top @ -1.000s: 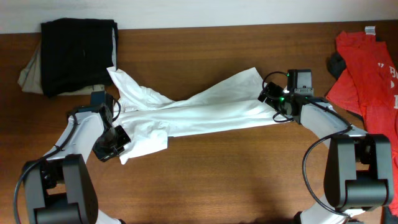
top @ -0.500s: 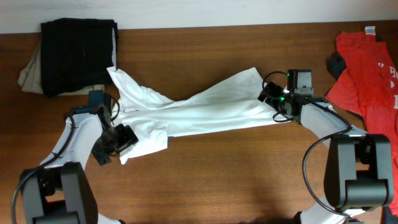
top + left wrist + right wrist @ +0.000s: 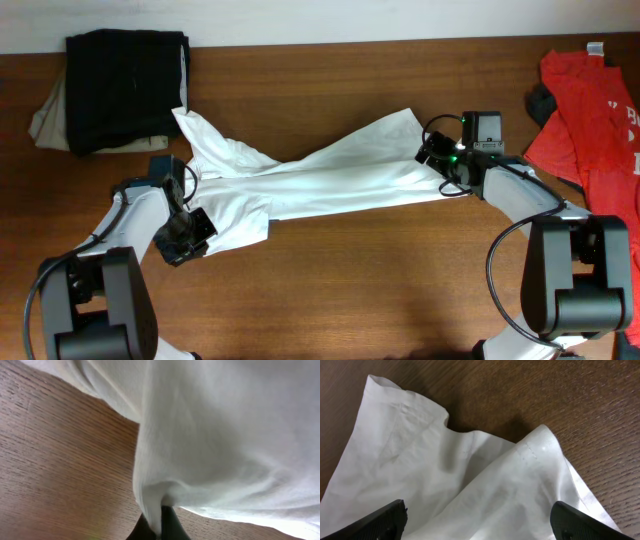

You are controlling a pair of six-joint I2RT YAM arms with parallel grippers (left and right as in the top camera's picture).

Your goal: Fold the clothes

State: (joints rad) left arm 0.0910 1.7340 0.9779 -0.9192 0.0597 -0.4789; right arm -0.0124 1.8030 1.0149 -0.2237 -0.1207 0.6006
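Observation:
A white garment (image 3: 320, 175) lies crumpled across the middle of the wooden table. My left gripper (image 3: 190, 232) is at its lower left corner, shut on a fold of the white cloth (image 3: 190, 450); the fingers (image 3: 159, 527) pinch the hem. My right gripper (image 3: 440, 160) is open at the garment's right end, its fingers (image 3: 479, 520) spread wide over the cloth (image 3: 445, 470) without holding it.
A folded black garment (image 3: 125, 85) lies on a beige one (image 3: 45, 120) at the back left. A red garment (image 3: 590, 110) lies at the right edge, with a dark item (image 3: 540, 100) beside it. The table front (image 3: 350, 290) is bare wood.
My left gripper has shifted slightly along the garment's lower left corner, first right then back down, still holding the cloth. The right arm has not moved.

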